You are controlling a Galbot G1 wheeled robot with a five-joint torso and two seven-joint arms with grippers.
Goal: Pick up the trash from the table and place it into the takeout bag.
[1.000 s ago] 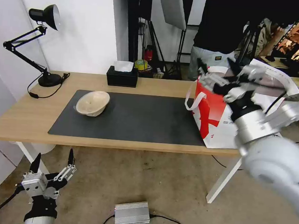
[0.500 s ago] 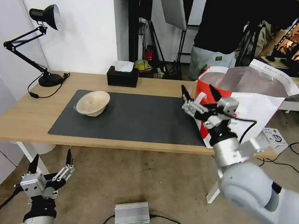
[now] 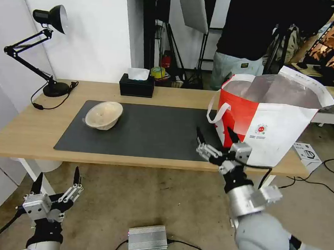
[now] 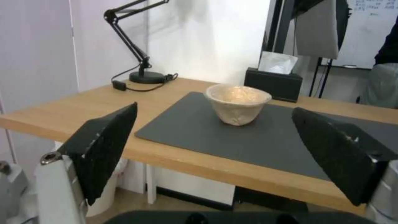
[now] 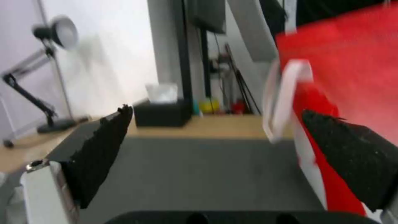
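The trash in view is a beige paper-pulp bowl (image 3: 103, 114), tilted on the left part of the dark grey mat (image 3: 154, 133) on the table (image 3: 32, 126); the left wrist view shows the bowl (image 4: 237, 104) straight ahead. The red-and-white takeout bag (image 3: 267, 121) stands open at the table's right end, its foil lining showing. My right gripper (image 3: 215, 134) hangs open and empty at the table's front edge, just left of the bag (image 5: 352, 62). Above table height at the front left, my left gripper (image 3: 59, 175) is open and empty.
A black desk lamp (image 3: 48, 19) stands at the back left and a black tissue box (image 3: 136, 85) at the back middle. A silver box (image 3: 147, 238) with a cable lies on the floor in front. A person stands behind the table near the bag.
My right gripper came down from above the bag's mouth, left and toward me, to the table's front edge beside the bag. The left arm and the bowl stayed put.
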